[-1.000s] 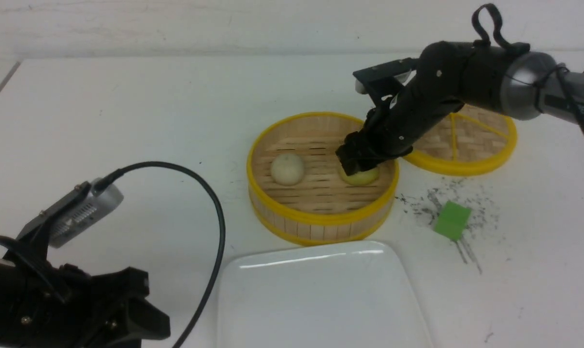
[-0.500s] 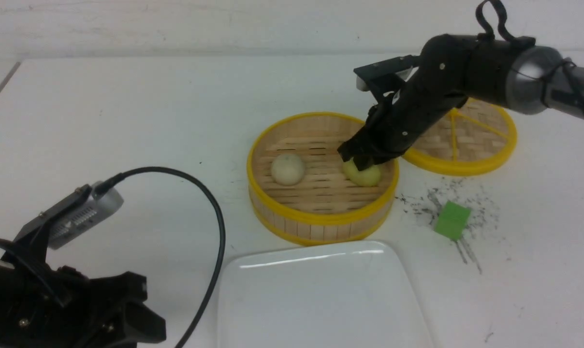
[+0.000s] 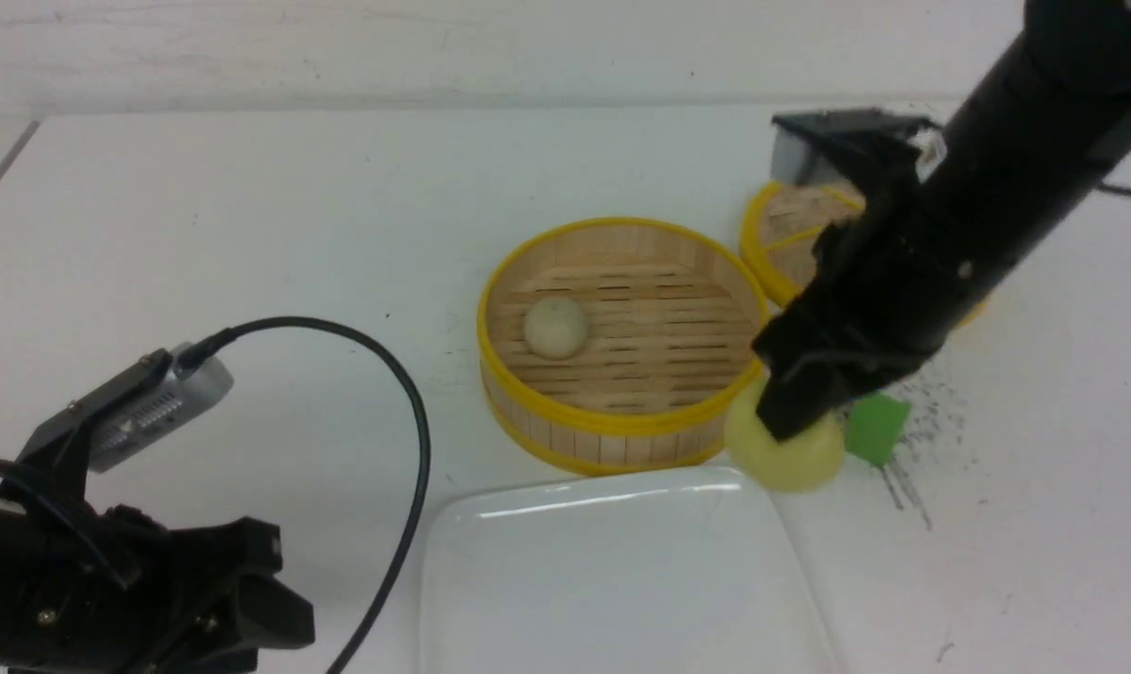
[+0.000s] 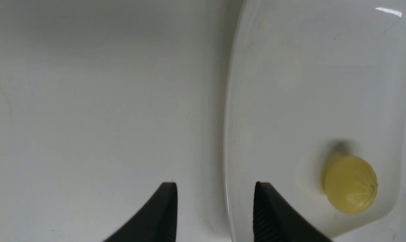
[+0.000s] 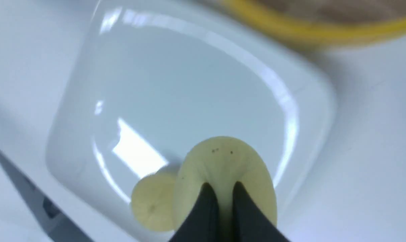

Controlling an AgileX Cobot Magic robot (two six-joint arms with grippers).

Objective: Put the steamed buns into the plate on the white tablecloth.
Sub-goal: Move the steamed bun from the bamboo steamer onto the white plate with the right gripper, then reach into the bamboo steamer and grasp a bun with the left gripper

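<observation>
My right gripper (image 3: 790, 417) is shut on the pale yellow steamed bun (image 3: 788, 456), pinching it so that it dents (image 5: 223, 161). It holds the bun in the air over the far right corner of the white plate (image 3: 612, 571), on which another yellow bun lies. The beige steamed bun (image 3: 556, 326) lies in the bamboo steamer. My left gripper (image 4: 214, 201) stands open and empty at the near left, over the white tablecloth (image 3: 247, 215), left of the plate. A yellow round shape (image 4: 351, 184) shows at the plate's corner; it is this other bun.
The yellow-rimmed steamer basket (image 3: 622, 426) stands just behind the plate. Its lid (image 3: 790, 234) lies behind my right arm, partly hidden. A green cube (image 3: 876, 428) sits on dark scuff marks right of the held bun. A black cable (image 3: 406, 393) loops from my left arm.
My right gripper closed on the yellow bun, lifted it out of the steamer and carried it toward the plate's far right corner. The left arm barely moved.
</observation>
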